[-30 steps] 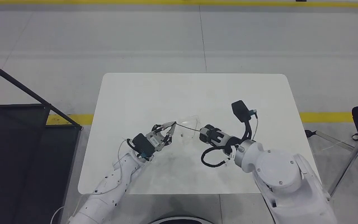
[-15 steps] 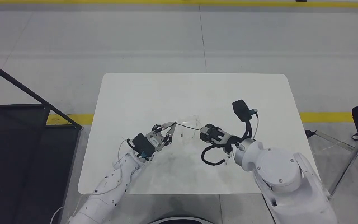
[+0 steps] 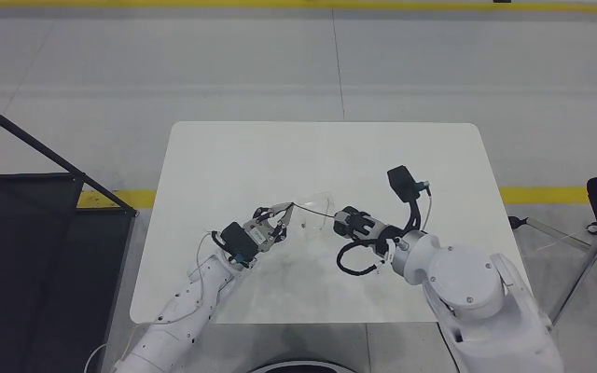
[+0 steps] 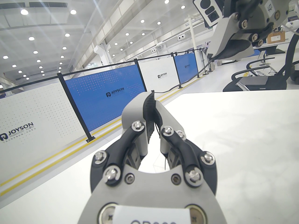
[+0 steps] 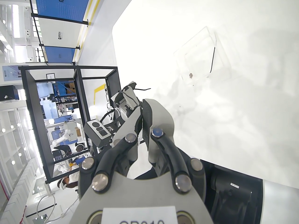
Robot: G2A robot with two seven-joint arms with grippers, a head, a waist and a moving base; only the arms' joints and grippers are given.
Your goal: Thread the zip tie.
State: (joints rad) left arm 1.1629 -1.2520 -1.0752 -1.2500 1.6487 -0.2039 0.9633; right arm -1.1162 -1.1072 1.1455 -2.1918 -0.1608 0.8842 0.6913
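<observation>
My left gripper (image 3: 284,214) is shut on a thin black zip tie (image 3: 312,213). Its strand runs between the pads and its end (image 4: 153,92) pokes out past the fingertips. In the top view the tie stretches from those fingertips toward my right gripper (image 3: 336,222), which faces the left one a short way off with its fingers shut. In the right wrist view my right gripper (image 5: 143,108) points at the left gripper (image 5: 129,92), and the tie runs from there into my shut fingertips. Both grippers hover above the white table (image 3: 233,158).
A clear plastic tray (image 3: 319,199) lies on the table just beyond the two grippers. In the right wrist view the tray (image 5: 198,47) holds another black zip tie (image 5: 213,58). A black metal frame (image 3: 42,149) stands off the table's left side.
</observation>
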